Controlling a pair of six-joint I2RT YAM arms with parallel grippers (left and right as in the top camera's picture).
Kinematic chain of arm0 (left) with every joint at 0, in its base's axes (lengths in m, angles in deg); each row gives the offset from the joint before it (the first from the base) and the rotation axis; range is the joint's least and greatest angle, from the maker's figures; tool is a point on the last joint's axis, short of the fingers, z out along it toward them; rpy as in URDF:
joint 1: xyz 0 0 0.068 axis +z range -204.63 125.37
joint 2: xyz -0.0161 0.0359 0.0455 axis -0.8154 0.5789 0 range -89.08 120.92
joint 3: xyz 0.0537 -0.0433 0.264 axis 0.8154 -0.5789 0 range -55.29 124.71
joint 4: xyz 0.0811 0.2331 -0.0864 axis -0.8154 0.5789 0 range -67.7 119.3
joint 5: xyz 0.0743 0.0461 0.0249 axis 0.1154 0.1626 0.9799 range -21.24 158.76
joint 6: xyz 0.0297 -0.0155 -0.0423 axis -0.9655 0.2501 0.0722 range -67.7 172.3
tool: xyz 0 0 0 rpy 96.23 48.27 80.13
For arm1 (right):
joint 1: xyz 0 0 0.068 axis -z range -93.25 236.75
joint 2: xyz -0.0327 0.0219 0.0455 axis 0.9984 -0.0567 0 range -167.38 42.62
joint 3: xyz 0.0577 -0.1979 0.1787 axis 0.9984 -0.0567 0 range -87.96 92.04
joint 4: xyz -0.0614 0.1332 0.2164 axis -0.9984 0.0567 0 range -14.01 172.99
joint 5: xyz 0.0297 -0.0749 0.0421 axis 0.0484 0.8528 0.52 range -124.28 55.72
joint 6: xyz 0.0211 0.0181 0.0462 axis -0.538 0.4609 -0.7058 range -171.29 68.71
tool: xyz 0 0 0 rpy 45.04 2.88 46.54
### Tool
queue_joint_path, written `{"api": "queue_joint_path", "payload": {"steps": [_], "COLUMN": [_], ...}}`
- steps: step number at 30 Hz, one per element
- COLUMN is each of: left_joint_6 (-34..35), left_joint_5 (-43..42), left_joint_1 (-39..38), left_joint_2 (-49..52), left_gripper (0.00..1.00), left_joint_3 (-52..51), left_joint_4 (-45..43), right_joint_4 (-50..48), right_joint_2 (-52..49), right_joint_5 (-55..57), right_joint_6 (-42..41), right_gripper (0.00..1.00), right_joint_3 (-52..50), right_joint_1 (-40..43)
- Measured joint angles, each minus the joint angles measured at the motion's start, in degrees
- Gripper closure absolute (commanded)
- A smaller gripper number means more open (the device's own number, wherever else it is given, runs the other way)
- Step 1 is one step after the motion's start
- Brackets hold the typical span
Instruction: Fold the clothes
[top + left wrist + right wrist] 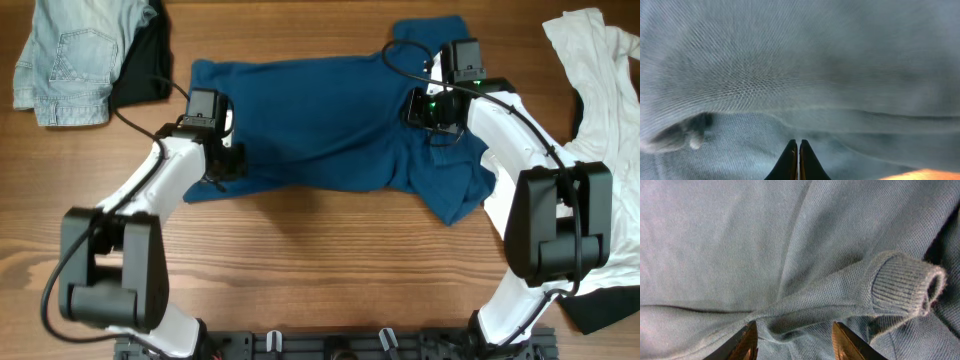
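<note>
The dark blue T-shirt (320,130) lies spread across the wooden table, wrinkled, with a sleeve bunched at the right. My left gripper (225,162) is at the shirt's left edge. In the left wrist view its fingertips (798,146) are pressed together, with the blue cloth (790,65) filling the frame and its folds running to the tips. My right gripper (438,132) is over the shirt's right part. Its jaws (795,336) are open astride a raised ridge of cloth next to the ribbed sleeve cuff (905,287).
A pale denim piece (65,60) and a black garment (145,70) lie at the back left. A white shirt (600,80) lies along the right side, partly under the right arm. Bare wood (320,260) lies in front of the shirt.
</note>
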Motion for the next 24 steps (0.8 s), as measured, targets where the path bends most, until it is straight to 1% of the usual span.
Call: {"api": "queue_joint_path", "payload": {"steps": [3, 6, 8, 14, 16, 21, 24], "left_joint_6": [0.7, 1.4, 1.9, 2.6, 2.6, 2.8, 3.0], "left_joint_5": [1.6, 3.4, 4.0, 5.0, 5.0, 5.0, 4.1], "left_joint_1": [0.1, 1.2, 2.7, 7.3, 8.1, 8.4, 8.4], "left_joint_2": [2.3, 3.6, 3.6, 3.6, 3.6, 3.6, 3.6], "left_gripper": [0.96, 0.96, 0.96, 0.95, 0.96, 0.96, 0.96], "left_joint_3": [0.0, 0.0, 0.0, 0.0, 0.0, 0.0, 0.2], "left_joint_4": [-1.0, -4.1, -6.6, -10.6, -13.9, -26.2, -30.4], "right_joint_4": [0.7, 1.3, 1.8, 2.6, 3.1, 4.0, 6.5], "right_joint_2": [0.0, 0.0, 0.0, 0.0, 0.0, 0.0, 0.1], "right_joint_5": [0.0, 0.0, 0.0, 0.0, 0.0, 0.0, 0.0], "right_joint_6": [0.0, 0.2, 0.4, 0.4, 0.4, 0.4, 0.5], "right_gripper": [0.52, 0.51, 0.52, 0.51, 0.51, 0.52, 0.52], "right_joint_3": [0.0, 0.0, 0.0, 0.0, 0.0, 0.0, 0.0], "right_joint_1": [0.0, 0.0, 0.0, 0.0, 0.0, 0.0, 0.0]}}
